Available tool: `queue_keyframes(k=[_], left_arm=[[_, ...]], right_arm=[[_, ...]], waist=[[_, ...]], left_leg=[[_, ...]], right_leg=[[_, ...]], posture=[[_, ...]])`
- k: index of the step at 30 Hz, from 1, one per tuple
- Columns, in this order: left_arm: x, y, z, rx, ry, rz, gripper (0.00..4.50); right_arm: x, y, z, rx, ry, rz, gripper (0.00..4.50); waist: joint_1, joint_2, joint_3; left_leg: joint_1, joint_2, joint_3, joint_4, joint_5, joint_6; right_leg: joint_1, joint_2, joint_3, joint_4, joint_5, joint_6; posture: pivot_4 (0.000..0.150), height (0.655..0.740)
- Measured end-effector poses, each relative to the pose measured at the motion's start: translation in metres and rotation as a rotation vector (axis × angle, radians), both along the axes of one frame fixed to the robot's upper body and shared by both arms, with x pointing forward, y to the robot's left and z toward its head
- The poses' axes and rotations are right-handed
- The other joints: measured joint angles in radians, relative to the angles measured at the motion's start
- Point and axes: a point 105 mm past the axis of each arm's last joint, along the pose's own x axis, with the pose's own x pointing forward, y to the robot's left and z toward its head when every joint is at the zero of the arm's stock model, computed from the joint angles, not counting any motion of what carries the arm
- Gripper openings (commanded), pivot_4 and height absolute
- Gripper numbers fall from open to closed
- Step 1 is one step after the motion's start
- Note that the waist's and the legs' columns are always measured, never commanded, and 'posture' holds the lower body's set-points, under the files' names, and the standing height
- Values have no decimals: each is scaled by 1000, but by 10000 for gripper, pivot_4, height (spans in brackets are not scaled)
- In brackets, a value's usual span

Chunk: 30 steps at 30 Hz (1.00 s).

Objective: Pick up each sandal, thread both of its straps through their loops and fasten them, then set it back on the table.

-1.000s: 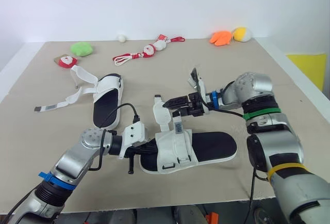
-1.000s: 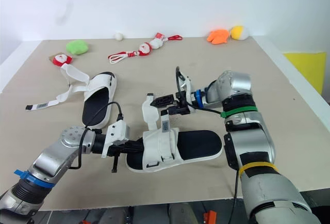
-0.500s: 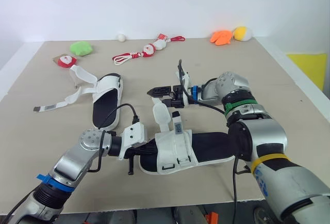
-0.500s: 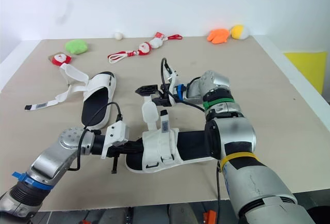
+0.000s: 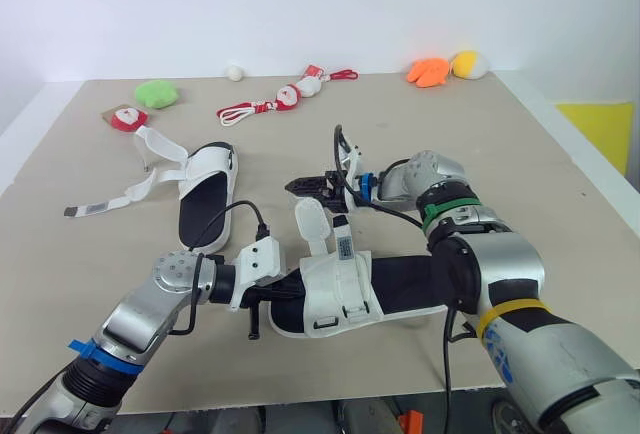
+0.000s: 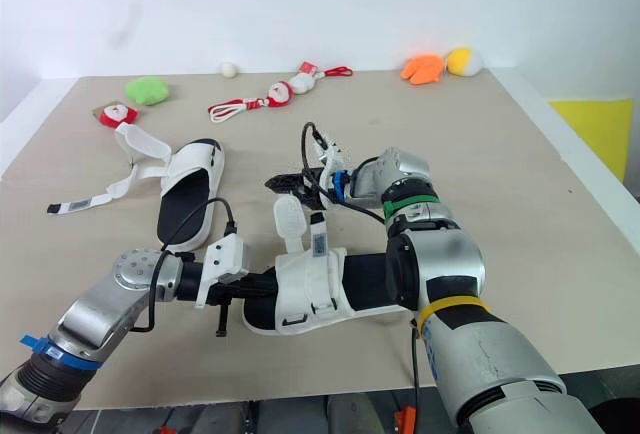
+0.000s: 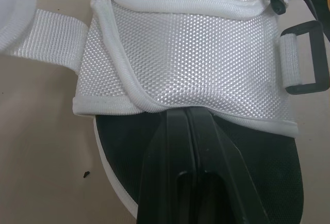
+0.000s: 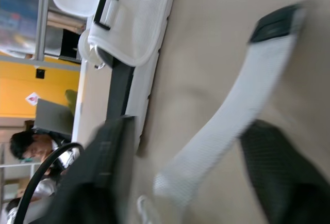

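A beige desk carries the near sandal and the far sandal. Along its back lie a green toy, a ball, a red-white charm, an orange toy and a yellow toy.

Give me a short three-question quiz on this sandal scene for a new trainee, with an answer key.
1. True or false: the far white sandal with a black footbed has both straps fastened.
2. The right gripper is nearest the near white sandal's: A) heel B) raised strap C) toe.
3. How many sandals are in view?
Key: 1 false, they lie loose; 2 B; 3 two.
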Motion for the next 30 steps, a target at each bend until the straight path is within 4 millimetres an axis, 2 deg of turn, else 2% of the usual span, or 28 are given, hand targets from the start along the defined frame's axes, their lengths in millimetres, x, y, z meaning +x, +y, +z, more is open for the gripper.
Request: queue_keyframes(k=[2, 3, 5, 9, 12, 14, 16, 17, 18, 20, 24, 30], left_arm=[[0, 0, 0, 0, 0, 1, 0], [0, 0, 0, 0, 0, 1, 0], [0, 0, 0, 0, 0, 1, 0], [0, 1, 0, 0, -1, 3, 0], [3, 2, 2, -2, -11, 20, 0], [4, 2, 2, -2, -14, 23, 0], [3, 1, 2, -3, -12, 20, 0], [3, 2, 2, -1, -11, 20, 0], [3, 2, 2, 0, -11, 19, 0], [3, 3, 2, 3, -12, 19, 0], [3, 3, 2, 3, -12, 20, 0], [4, 4, 2, 8, -13, 20, 0]], right_arm=[[2, 0, 1, -7, -14, -5, 10570], [3, 0, 1, -12, -26, -8, 4513], [4, 0, 2, -13, -46, -5, 605], [6, 5, 13, -40, -202, 72, 605], [1, 14, 33, -17, -431, 203, 605], [-13, 16, 48, 0, -626, 327, 605], [-36, 11, 61, 13, -818, 456, 605], [-44, 10, 64, 14, -861, 496, 605], [-60, 9, 72, 24, -947, 554, 605], [-73, 10, 77, 42, -1011, 601, 605], [-105, 13, 70, 12, -1276, 713, 605], [-124, 10, 59, -71, -1659, 797, 605]], waist=[[0, 0, 0], [-1, 0, 0], [-1, 0, 0], [-3, 2, 1], [-5, 2, 1], [-6, 3, 2], [-3, 3, 2], [-3, 3, 2], [-3, 4, 2], [-1, 4, 2], [0, 4, 2], [0, 3, 2]], left_leg=[[0, 0, 0, 0, 0, 0], [0, 0, 0, 0, 0, 0], [0, 0, 0, 0, 0, 0], [0, 0, 0, 0, 0, 0], [0, 0, -1, 0, 0, 0], [-1, 1, -4, 0, 0, 0], [-2, 1, -8, 0, -1, -2], [-2, 1, -9, 0, -1, -2], [-2, 1, -10, -1, -1, -2], [-1, 1, -10, -1, -1, -2], [0, 1, -11, -1, -1, -2], [2, 2, -10, -1, -1, -3]], right_leg=[[0, 0, 0, 0, 0, 0], [0, 0, 0, 0, 0, 0], [0, 0, 0, 0, 0, 0], [0, 0, 0, 0, 0, 0], [0, 1, -1, 1, 1, 1], [0, 1, -3, 1, 0, 1], [0, 1, -7, 1, -2, 1], [0, 1, -7, 2, -3, 1], [0, 1, -8, 2, -4, 0], [0, 1, -9, 4, -5, -1], [0, 1, -10, 6, -5, -2], [0, 1, -10, 6, -5, -3]], posture=[[1500, 7400], [1500, 7400], [1500, 7400], [1500, 7400], [1500, 7400], [1500, 7400], [1500, 7400], [1500, 7400], [1500, 7400], [1500, 7400], [1500, 7400], [1500, 7400]])
